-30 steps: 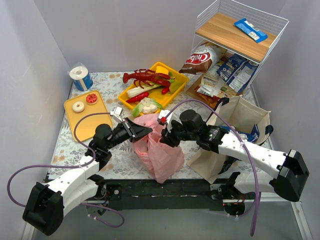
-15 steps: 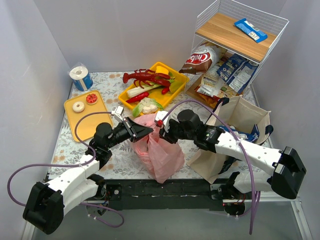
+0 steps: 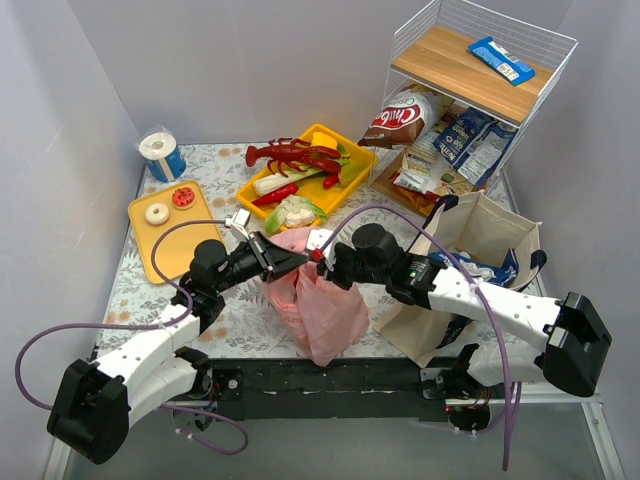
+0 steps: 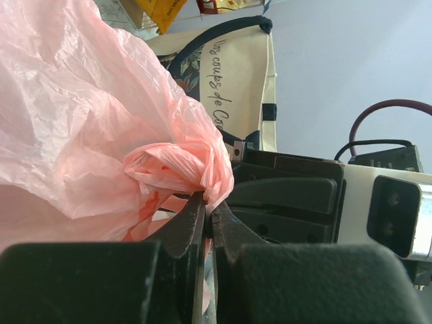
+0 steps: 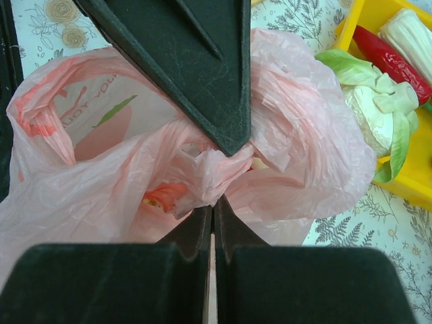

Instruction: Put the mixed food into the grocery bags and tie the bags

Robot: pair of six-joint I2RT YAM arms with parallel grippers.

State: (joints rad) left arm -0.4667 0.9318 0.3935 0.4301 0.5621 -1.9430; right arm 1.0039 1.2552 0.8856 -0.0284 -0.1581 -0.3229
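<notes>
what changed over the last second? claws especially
The right claw slid left toward the left claw and closed on a fold of the pink bag. The left claw stayed pinched on the bag's bunched plastic. The tote did not move.

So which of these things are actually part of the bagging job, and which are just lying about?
Part of the job:
pink plastic bag
canvas tote
snack packets
toy lobster
toy vegetables
toy doughnut

Just lying about:
paper roll
wire shelf
flat yellow tray
</notes>
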